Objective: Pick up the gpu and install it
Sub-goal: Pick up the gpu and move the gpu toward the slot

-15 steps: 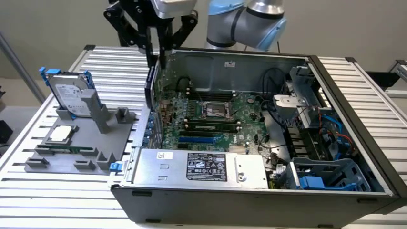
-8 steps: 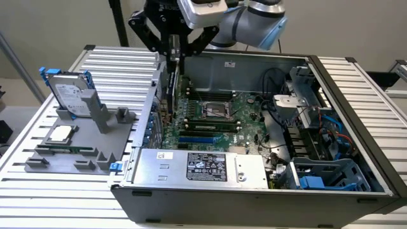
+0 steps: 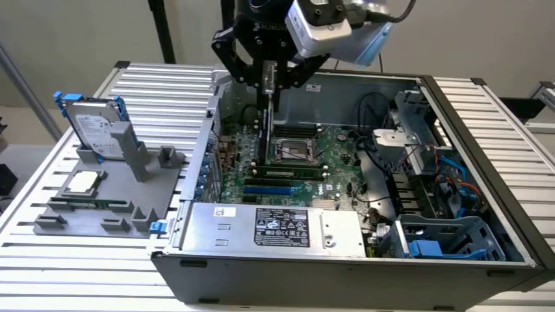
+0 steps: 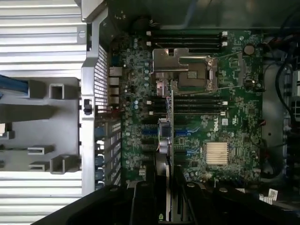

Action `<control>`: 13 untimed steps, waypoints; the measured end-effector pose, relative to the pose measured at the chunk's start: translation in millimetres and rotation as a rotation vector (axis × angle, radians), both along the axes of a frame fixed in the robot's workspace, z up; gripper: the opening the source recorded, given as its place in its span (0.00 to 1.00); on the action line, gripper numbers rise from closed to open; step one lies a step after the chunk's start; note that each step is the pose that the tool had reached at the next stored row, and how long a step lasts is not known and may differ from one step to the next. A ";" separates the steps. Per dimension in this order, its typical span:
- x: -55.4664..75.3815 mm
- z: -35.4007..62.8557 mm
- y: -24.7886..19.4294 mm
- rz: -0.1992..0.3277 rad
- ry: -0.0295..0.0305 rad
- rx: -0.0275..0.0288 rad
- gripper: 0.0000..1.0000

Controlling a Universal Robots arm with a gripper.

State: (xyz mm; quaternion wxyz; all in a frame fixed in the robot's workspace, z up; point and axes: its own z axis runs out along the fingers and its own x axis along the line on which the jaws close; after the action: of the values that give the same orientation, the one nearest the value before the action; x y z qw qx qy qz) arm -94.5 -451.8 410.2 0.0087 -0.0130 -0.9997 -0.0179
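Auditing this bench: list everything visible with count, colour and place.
table: one, silver slats
case: one, grey, open, on the table
motherboard: one, green, inside the case
power supply: one, silver, inside the case
gpu: one, dark, upright over the motherboard
holder: one, grey, exterior view's left
hard drive: one, silver with blue rails, upright in the holder
CPU chip: one, silver, on the holder
claw: one, black, shut on the gpu

Motherboard open around gpu; power supply, drive cage flank.

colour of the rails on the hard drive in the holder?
Blue rails on the silver hard drive; clearest in the exterior view.
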 end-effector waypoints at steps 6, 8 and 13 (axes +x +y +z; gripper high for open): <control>27.0 -11.0 2.4 0.000 0.0000 -0.0070 0.00; 34.1 -14.5 3.4 0.001 0.0000 -0.0083 0.00; 35.5 -16.6 3.6 0.002 0.0004 -0.0084 0.00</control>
State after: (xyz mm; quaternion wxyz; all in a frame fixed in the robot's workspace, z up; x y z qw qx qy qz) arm -59.0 -448.2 393.6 0.0089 -0.0123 -0.9998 -0.0136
